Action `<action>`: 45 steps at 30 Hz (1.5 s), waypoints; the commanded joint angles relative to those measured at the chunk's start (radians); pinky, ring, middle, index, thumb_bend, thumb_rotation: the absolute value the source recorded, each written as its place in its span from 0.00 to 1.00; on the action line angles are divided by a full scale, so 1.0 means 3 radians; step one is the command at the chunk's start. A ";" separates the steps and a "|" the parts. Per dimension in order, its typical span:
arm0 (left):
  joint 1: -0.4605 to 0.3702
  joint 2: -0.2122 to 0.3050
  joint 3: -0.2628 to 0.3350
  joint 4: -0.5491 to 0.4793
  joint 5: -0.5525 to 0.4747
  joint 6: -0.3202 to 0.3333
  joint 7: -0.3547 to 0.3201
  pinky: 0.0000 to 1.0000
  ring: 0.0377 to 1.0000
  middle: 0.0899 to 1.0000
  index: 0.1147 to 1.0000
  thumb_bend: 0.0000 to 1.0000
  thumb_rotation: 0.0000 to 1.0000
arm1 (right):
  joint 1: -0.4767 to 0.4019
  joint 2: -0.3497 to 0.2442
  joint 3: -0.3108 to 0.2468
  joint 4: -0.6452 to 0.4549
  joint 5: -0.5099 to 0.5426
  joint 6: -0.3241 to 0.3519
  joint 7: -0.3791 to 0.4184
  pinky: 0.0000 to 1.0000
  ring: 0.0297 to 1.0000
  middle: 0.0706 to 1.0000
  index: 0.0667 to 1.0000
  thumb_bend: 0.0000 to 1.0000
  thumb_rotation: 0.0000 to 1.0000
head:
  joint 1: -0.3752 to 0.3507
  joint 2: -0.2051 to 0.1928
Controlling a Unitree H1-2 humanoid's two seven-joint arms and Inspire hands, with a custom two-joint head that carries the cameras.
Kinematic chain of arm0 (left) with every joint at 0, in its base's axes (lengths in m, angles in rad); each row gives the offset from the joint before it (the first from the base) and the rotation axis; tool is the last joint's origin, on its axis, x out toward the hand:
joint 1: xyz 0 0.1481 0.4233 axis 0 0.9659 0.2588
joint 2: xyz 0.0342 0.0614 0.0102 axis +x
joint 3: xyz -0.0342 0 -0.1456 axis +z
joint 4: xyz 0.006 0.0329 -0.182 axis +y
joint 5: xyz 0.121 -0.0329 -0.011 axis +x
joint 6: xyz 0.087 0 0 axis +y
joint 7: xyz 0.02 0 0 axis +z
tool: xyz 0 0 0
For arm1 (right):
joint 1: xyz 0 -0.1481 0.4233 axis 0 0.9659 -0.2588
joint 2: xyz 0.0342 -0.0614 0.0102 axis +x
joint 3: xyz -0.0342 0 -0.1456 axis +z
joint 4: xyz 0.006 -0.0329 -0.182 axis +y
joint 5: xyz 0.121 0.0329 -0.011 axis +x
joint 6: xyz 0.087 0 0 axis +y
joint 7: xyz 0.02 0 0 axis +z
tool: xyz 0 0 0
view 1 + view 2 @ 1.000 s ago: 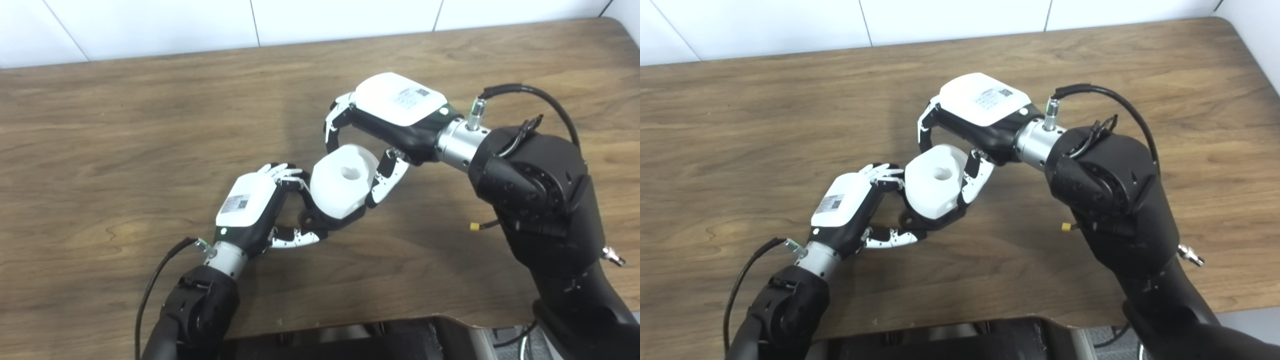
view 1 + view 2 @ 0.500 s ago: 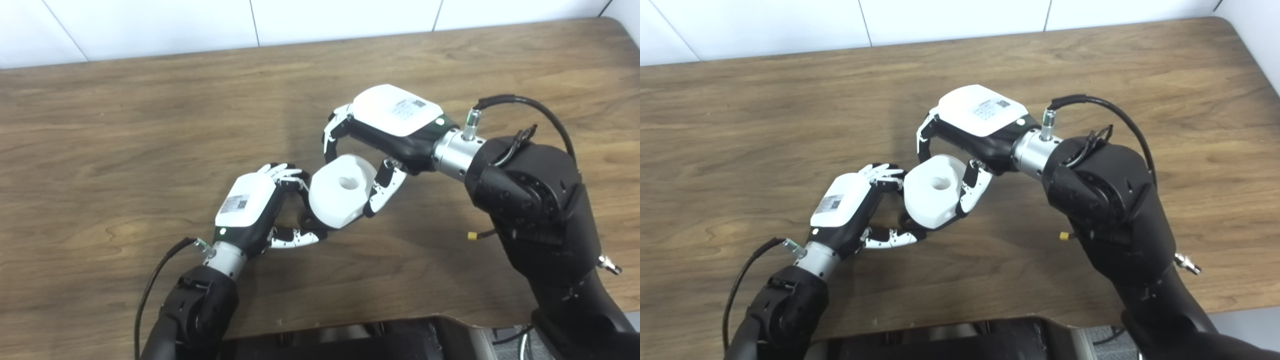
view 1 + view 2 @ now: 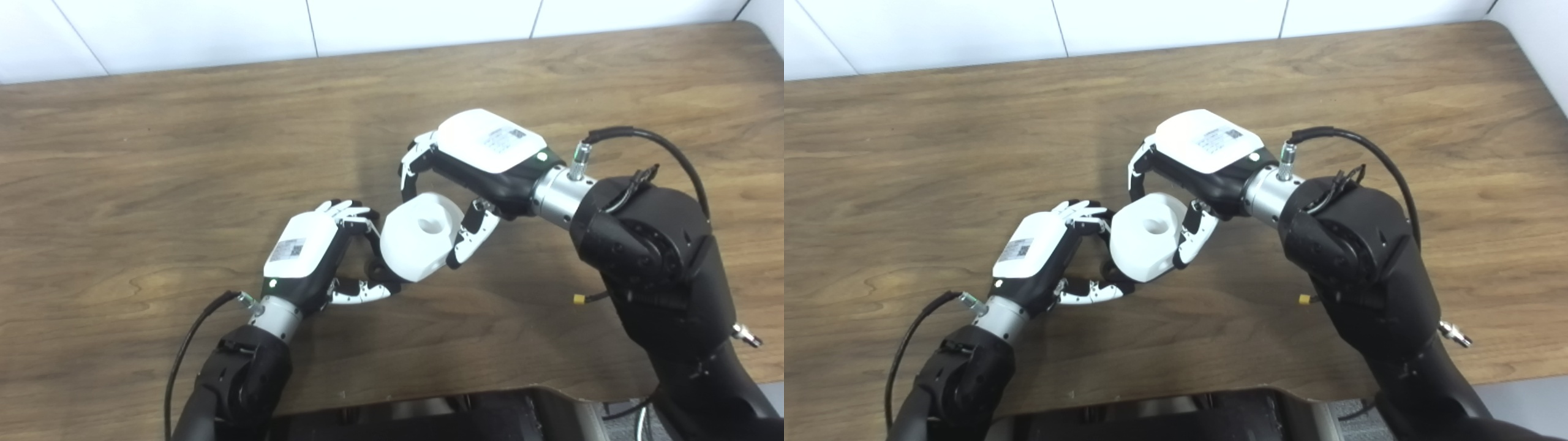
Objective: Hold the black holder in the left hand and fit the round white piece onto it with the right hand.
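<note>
I am looking at the round white piece [image 3: 419,236], a thick disc with a shallow hole in its top face, tilted toward the camera above the middle of the wooden table [image 3: 153,153]. It is sitting against the black holder [image 3: 381,271], of which only a small dark part is showing under the piece's lower left edge, so I cannot tell whether the two are fully seated. My right hand [image 3: 471,160] is gripping the piece from above, with fingers curled over its far side and the thumb pressing its near right side. My left hand [image 3: 312,257] is closing around the holder, fingertips touching the piece's left rim and the thumb lying below. Judging from this, both pickups are done and the piece is resting on the holder; what I am still facing is the final pressing down and confirming the fit. Nothing else is lying on the table.
</note>
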 commanded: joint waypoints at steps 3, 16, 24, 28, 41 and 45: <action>0.0042 0.0036 -0.0026 -0.0017 0.0011 0.0039 -0.0127 0.93 0.88 0.79 0.42 0.52 0.05 | -0.0048 0.0031 -0.0008 -0.0023 -0.0044 -0.0110 -0.0133 0.74 0.86 0.75 0.45 0.53 0.14 | -0.0017 0.0016; 0.0039 0.0017 -0.0031 -0.0026 0.0020 0.0060 -0.0148 0.94 0.88 0.79 0.42 0.52 0.05 | 0.0006 0.0075 0.0043 -0.0017 -0.0105 -0.0202 -0.0173 0.75 0.86 0.75 0.45 0.53 0.14 | -0.0018 0.0022; 0.0034 0.0014 -0.0036 -0.0024 0.0042 0.0051 -0.0138 0.93 0.88 0.79 0.42 0.52 0.05 | 0.0026 0.0114 0.0112 0.0007 -0.0193 -0.0334 -0.0210 0.76 0.86 0.75 0.45 0.53 0.14 | -0.0013 0.0036; 0.0031 0.0009 -0.0041 -0.0035 0.0055 0.0065 -0.0157 0.93 0.88 0.79 0.42 0.52 0.05 | 0.0039 0.0133 0.0121 0.0020 -0.0217 -0.0386 -0.0212 0.76 0.86 0.75 0.45 0.53 0.14 | -0.0004 0.0032; 0.0024 -0.0005 -0.0051 -0.0030 0.0069 0.0074 -0.0155 0.93 0.88 0.79 0.42 0.52 0.05 | 0.0055 0.0166 0.0102 0.0034 -0.0247 -0.0420 -0.0175 0.75 0.86 0.75 0.45 0.53 0.14 | 0.0001 0.0024; 0.0023 -0.0010 -0.0052 -0.0014 0.0062 0.0061 -0.0135 0.93 0.88 0.79 0.42 0.52 0.05 | 0.0031 0.0150 0.0098 0.0025 -0.0273 -0.0424 -0.0128 0.76 0.86 0.75 0.45 0.53 0.15 | -0.0002 0.0017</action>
